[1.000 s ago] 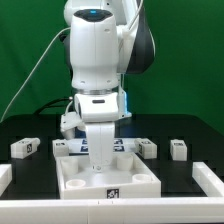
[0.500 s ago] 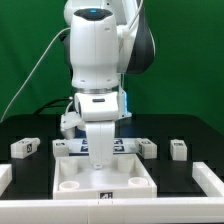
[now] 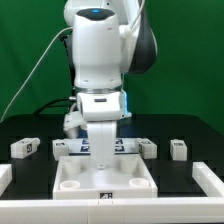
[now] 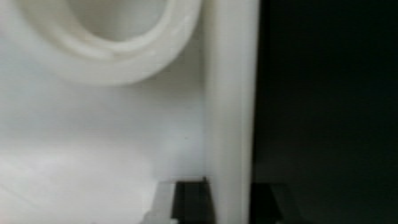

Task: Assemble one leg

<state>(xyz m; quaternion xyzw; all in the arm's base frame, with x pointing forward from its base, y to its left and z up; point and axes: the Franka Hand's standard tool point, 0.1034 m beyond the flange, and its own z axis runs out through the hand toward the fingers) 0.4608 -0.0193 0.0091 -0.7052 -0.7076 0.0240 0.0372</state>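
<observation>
Exterior view: the gripper [image 3: 100, 127] is clamped on the tray's far wall. Its near finger is down in the tray [image 3: 140, 183], about midway between the side edges. Wrist view puts it beside a round hole [image 4: 111, 25].

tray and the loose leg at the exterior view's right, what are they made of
The tray looks like matte white plastic: even colour, soft rounded sockets, no grain. The loose leg looks the same plastic; its black-and-white tag seems a printed sticker, though too small to be sure.
</observation>
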